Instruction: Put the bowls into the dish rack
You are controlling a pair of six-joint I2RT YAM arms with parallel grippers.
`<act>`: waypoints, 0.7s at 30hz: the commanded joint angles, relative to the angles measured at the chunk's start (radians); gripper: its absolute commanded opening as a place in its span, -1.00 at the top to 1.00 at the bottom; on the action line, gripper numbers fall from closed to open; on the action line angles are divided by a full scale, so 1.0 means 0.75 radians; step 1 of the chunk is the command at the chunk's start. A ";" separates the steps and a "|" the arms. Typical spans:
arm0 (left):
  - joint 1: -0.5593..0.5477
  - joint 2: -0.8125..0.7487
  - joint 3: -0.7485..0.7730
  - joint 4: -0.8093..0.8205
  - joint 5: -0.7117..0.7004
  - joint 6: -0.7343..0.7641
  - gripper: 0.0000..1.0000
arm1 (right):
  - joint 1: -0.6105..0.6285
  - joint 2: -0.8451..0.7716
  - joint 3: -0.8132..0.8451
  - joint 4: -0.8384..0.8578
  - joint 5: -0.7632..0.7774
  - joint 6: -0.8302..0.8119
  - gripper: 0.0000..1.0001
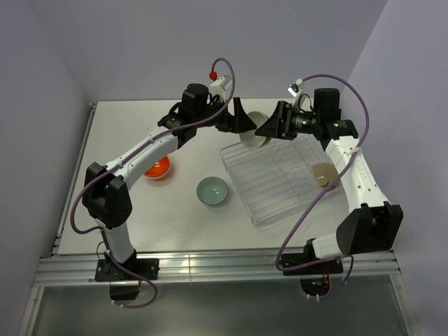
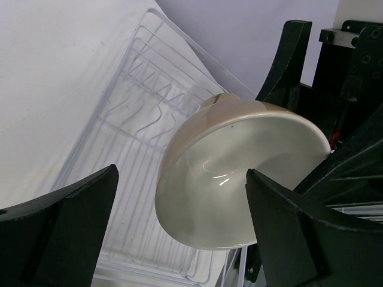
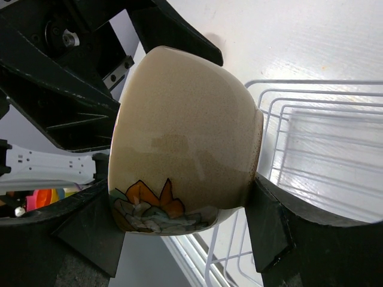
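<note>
A: Which step is in hand?
B: A hand-over, I judge, above the 11 o'clock corner of the large clear ribbed plastic dish rack point(image 1: 269, 192); next the right arm point(image 1: 350, 168) should lower its load into that rack, then release gently
A: And the arms?
B: Both stretch far out and meet. The right gripper point(image 3: 179, 221) pinches the tilted cream glazed bowl point(image 3: 185, 131) between its fingers; the left gripper point(image 2: 179, 221) has its fingers spread, flanking the bowl
</note>
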 commanded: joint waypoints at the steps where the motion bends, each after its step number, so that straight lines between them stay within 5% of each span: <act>1: -0.005 -0.018 0.002 0.006 -0.028 0.025 -0.88 | -0.017 -0.057 0.018 0.062 -0.009 -0.032 1.00; 21: 0.085 -0.092 0.004 -0.051 -0.043 0.056 -0.99 | -0.299 0.070 0.159 -0.283 0.109 -0.463 1.00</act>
